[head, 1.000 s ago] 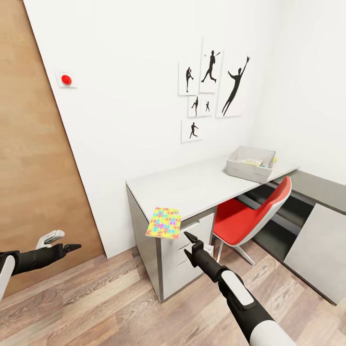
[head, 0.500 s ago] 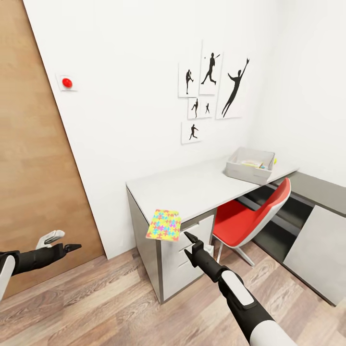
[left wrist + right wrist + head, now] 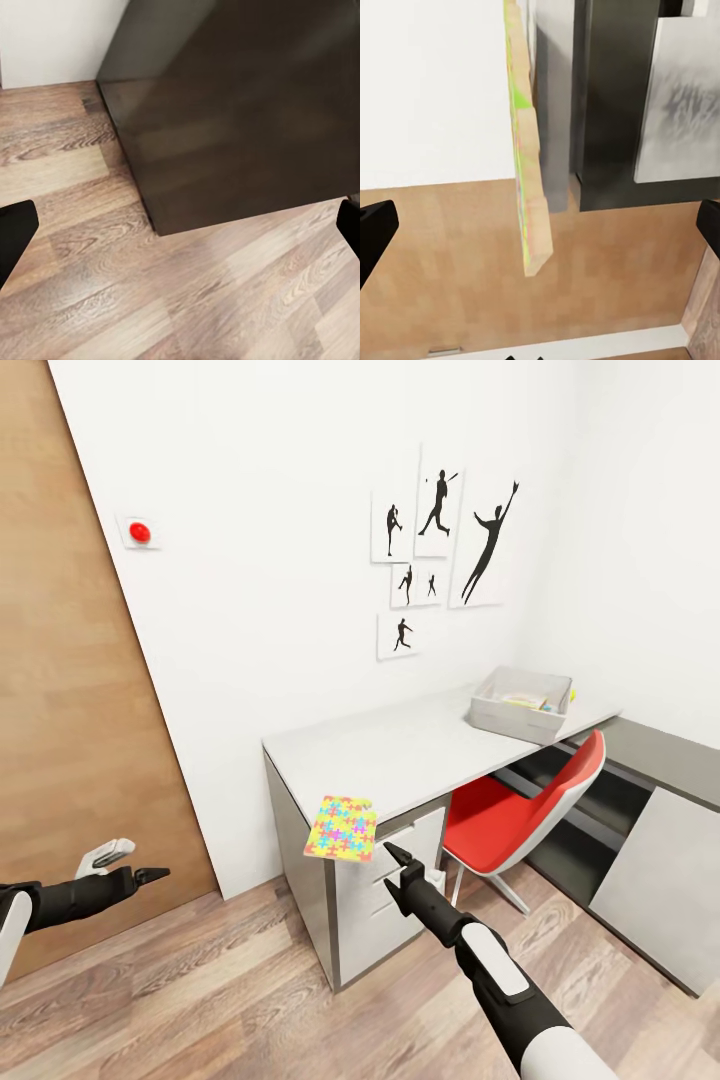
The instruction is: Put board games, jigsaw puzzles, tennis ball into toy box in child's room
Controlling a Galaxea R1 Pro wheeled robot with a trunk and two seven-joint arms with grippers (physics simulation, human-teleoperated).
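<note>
One jigsaw puzzle, a bright multicoloured square, lies over the near corner of the white table and overhangs it a little. My right gripper is open just in front of it, one fingertip close to its corner. In the right wrist view the puzzle is edge-on, well ahead of the spread fingertips. The grey toy box stands at the table's far right end; its flat contents are too small to name. My left gripper is open and empty near the door. The bed is out of view.
A red chair is tucked under the table beside the drawers. A low cabinet with a dark top runs along the right wall. A brown door is at the left. Wood floor lies below the left gripper.
The puzzle stayed still at the table corner. The view shifted a touch. Both arms stayed almost still.
</note>
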